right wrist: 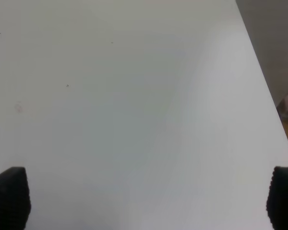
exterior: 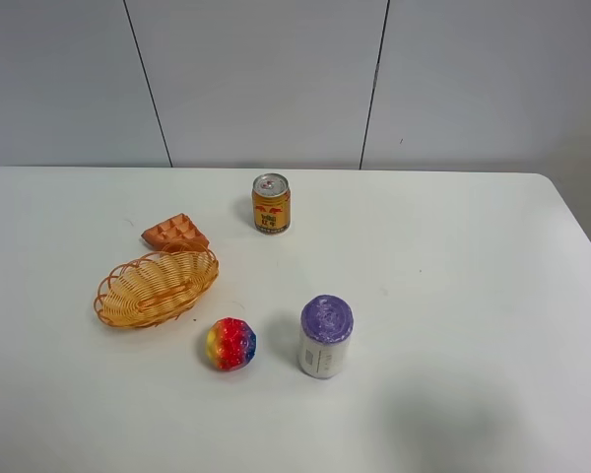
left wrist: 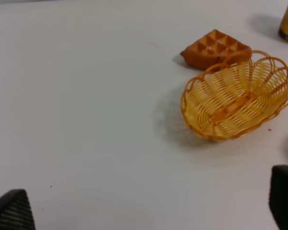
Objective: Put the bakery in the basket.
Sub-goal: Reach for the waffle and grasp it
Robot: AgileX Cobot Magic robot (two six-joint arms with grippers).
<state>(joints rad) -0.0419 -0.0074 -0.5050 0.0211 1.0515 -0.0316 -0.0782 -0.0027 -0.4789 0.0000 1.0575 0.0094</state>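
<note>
The bakery (exterior: pixel 175 233), an orange-brown waffle wedge with a grid pattern, lies on the white table, touching the far rim of the basket (exterior: pixel 113 305). The basket is a golden wicker oval, empty, left of centre. In the left wrist view the bakery (left wrist: pixel 216 48) lies just behind the basket (left wrist: pixel 192 112). My left gripper (left wrist: pixel 149 211) is open and empty, well short of the basket. My right gripper (right wrist: pixel 146 196) is open over bare table. Neither arm shows in the exterior high view.
A gold drink can (exterior: pixel 271 203) stands behind and right of the bakery. A rainbow ball (exterior: pixel 230 344) lies in front of the basket. A white cylinder with a purple lid (exterior: pixel 325 337) stands right of the ball. The table's right edge (right wrist: pixel 266 81) is near my right gripper.
</note>
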